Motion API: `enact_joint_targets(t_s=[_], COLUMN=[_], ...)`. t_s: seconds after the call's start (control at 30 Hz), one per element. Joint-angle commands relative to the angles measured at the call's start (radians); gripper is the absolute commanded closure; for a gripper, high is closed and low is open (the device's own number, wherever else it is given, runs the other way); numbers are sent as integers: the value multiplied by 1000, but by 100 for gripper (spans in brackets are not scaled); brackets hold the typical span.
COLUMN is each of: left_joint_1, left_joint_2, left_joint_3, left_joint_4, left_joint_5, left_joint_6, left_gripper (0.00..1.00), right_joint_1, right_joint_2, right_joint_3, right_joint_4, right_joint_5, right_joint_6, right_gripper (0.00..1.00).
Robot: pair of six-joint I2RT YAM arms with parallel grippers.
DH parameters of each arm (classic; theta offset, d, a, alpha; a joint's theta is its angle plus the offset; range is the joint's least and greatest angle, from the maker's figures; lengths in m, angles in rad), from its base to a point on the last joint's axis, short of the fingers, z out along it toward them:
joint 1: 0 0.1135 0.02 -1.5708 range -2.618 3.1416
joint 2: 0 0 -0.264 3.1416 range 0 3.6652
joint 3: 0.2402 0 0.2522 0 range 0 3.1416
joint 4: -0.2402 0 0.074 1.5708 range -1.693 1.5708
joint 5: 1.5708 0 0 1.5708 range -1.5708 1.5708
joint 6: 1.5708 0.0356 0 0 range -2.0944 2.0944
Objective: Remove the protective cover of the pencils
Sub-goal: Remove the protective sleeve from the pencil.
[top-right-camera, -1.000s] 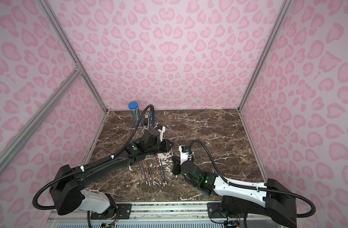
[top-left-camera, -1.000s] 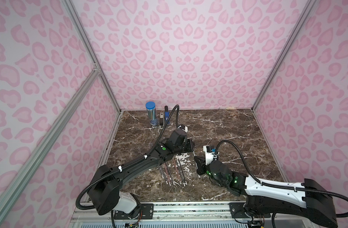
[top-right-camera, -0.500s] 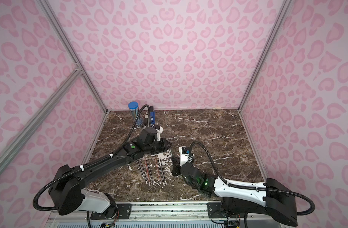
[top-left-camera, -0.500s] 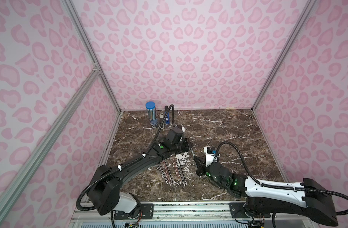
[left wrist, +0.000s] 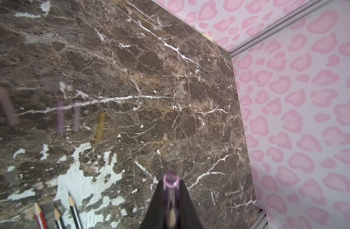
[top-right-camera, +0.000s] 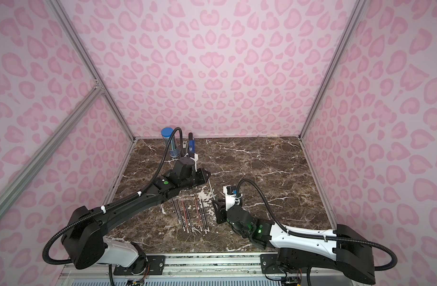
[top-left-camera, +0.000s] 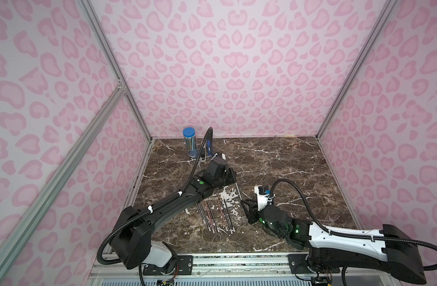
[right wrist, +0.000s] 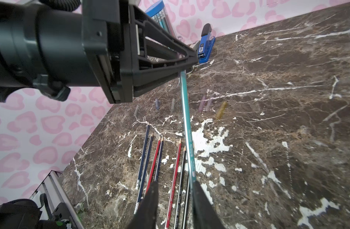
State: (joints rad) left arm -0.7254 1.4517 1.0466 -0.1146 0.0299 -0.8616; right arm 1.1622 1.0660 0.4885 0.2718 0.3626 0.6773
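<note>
Left gripper (right wrist: 190, 59) clamps the translucent purple plastic cap (left wrist: 171, 178) on a slim teal wooden pencil (right wrist: 187, 126), held above the middle of the brown marble surface (top-left-camera: 286, 158), toward its front edge. Right gripper (right wrist: 174, 188), jaws parted at the shaft's free end, should close firmly, then pull straight.

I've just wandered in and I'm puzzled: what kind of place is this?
Probably a robot test booth: a left arm and a right arm mounted at a marble-look table, pink patterned walls on a metal frame closing it in, pencils laid in a row.
</note>
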Motion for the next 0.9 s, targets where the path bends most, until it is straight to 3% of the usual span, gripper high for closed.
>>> enact_joint_targets(t_s=[0.0,0.1,0.53,0.73,0.87], left_joint_1=[-14,-32,-64,-67,-67], left_joint_2=[-9,-19,-30,-40,-52], left_joint_3=[-5,-9,-9,-13,-16], left_joint_4=[32,32,31,28,21], left_joint_5=[8,10,16,15,3], left_joint_6=[15,17,20,21,25], left_gripper=[90,91,90,90,89], right_joint_1=[-20,-78,-114,-115,-116], right_joint_2=[-12,-18,74,139,150], right_joint_3=[10,4,74,99,100], right_joint_4=[-32,-23,-34,-28,-15], right_joint_5=[38,-25,-136,-160,-174], right_joint_6=[-8,-10,-58,-58,-58], right_gripper=[51,45,47,60,74])
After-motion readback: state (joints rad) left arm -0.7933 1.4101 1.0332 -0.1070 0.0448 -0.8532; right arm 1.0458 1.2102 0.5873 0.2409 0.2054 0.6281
